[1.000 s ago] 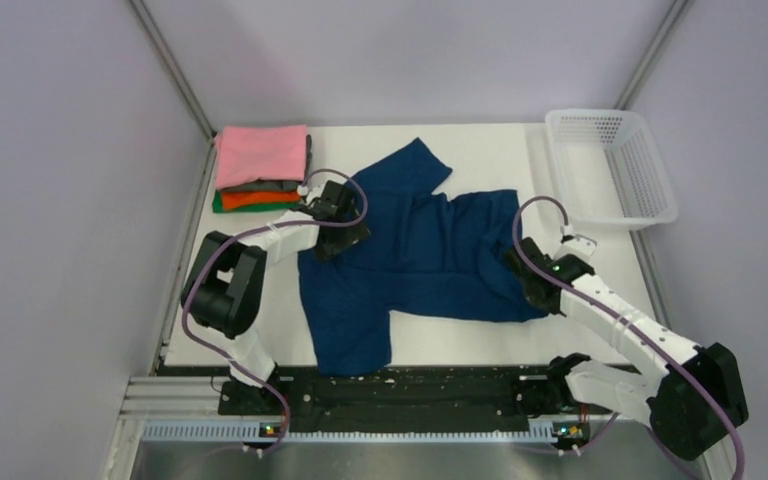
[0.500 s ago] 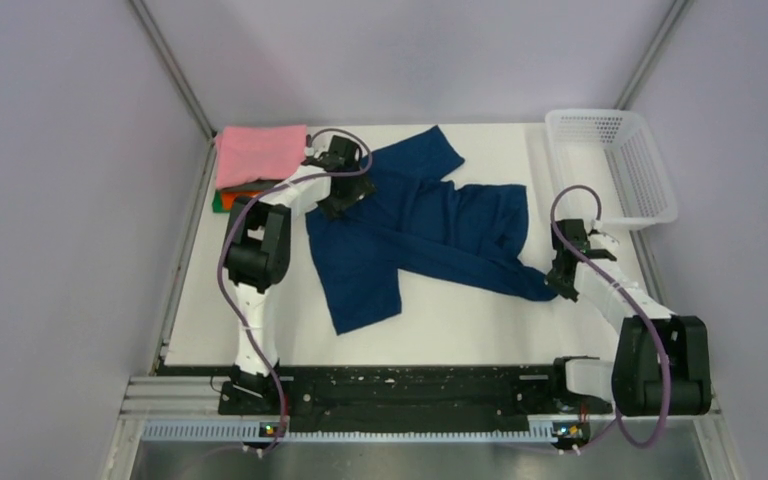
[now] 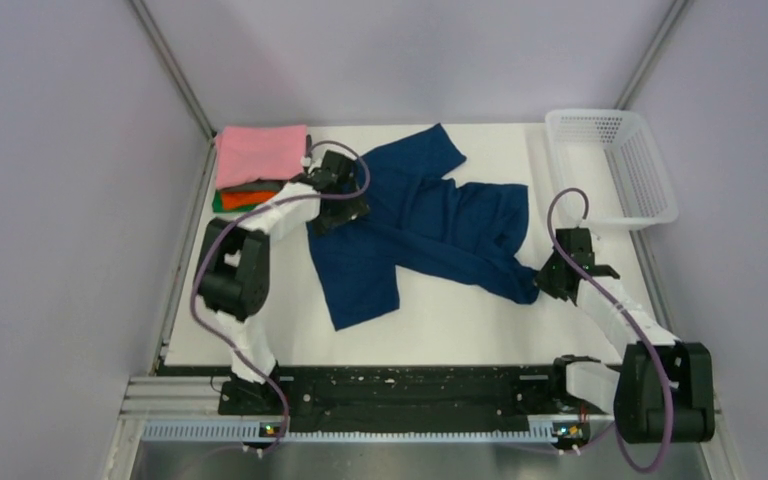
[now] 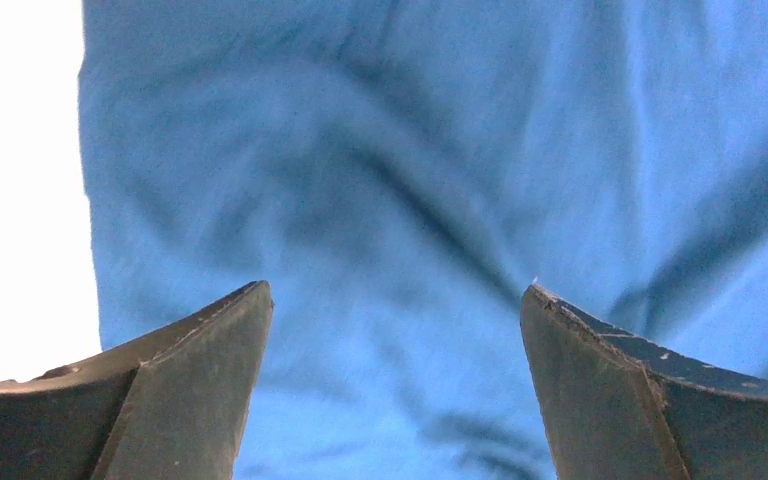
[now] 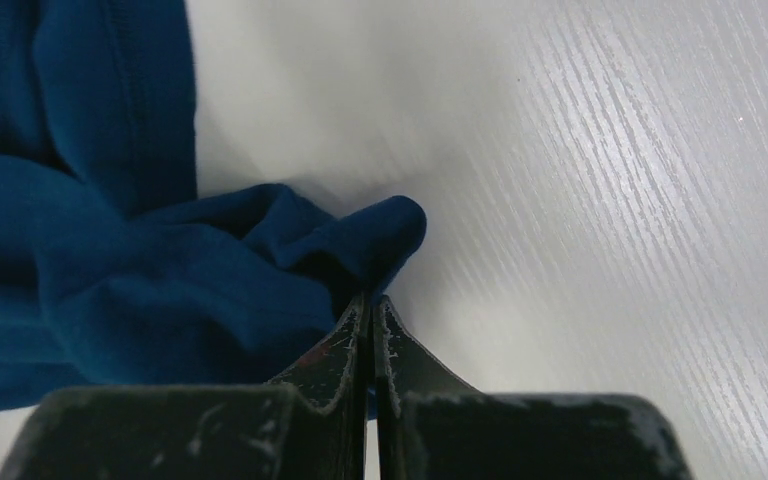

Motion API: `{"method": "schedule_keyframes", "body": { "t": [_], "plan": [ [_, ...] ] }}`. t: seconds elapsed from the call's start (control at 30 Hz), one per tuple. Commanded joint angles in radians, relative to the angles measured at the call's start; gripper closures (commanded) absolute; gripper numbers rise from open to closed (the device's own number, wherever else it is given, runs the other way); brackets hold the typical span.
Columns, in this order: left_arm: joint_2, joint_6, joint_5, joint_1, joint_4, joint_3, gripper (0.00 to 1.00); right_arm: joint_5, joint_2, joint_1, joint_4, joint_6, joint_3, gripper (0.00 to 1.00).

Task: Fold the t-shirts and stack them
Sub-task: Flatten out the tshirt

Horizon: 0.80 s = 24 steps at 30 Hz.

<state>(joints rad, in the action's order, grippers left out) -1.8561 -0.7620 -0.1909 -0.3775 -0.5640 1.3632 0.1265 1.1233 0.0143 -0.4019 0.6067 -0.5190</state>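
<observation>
While the left gripper is held spread above the navy t-shirt at far left, its near-right corner is pinched by the right gripper.

You see: pale lilac walls on three sides, grey corner posts, white wood-grain bench, black rail along near edge, even light.

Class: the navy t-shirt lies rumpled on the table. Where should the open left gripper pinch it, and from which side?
Pinch the navy t-shirt at its left edge, beside the open left gripper. Come down from the left, over the bare table: the cloth lies flat, and that free edge should let a finger slide under. The right gripper holds the opposite corner.
</observation>
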Motion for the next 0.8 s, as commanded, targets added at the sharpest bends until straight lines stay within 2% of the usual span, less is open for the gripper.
{"method": "schedule_keyframes", "body": {
  "t": [0.0,0.1,0.23,0.37,0.5,0.77],
  "plan": [
    [0.382,-0.061,-0.119,-0.106,-0.076,-0.243,0.01,-0.037,-0.110,-0.010,0.006,-0.038,0.017,1.00],
    [0.515,-0.161,-0.168,-0.191,-0.211,-0.404,0.01,-0.037,-0.133,-0.010,-0.010,-0.046,0.016,1.00],
    [0.600,-0.284,-0.135,-0.311,-0.294,-0.548,0.02,-0.044,-0.144,-0.010,-0.010,-0.044,0.017,1.00],
    [0.598,-0.304,-0.043,-0.349,-0.234,-0.627,0.14,-0.055,-0.153,-0.010,-0.004,-0.042,0.034,1.00],
    [0.561,-0.313,-0.020,-0.350,-0.174,-0.659,0.27,-0.061,-0.163,-0.010,-0.002,-0.045,0.040,1.00],
    [0.471,-0.309,0.012,-0.350,-0.089,-0.675,0.31,-0.064,-0.167,-0.010,-0.003,-0.045,0.047,1.00]
  ]
}}
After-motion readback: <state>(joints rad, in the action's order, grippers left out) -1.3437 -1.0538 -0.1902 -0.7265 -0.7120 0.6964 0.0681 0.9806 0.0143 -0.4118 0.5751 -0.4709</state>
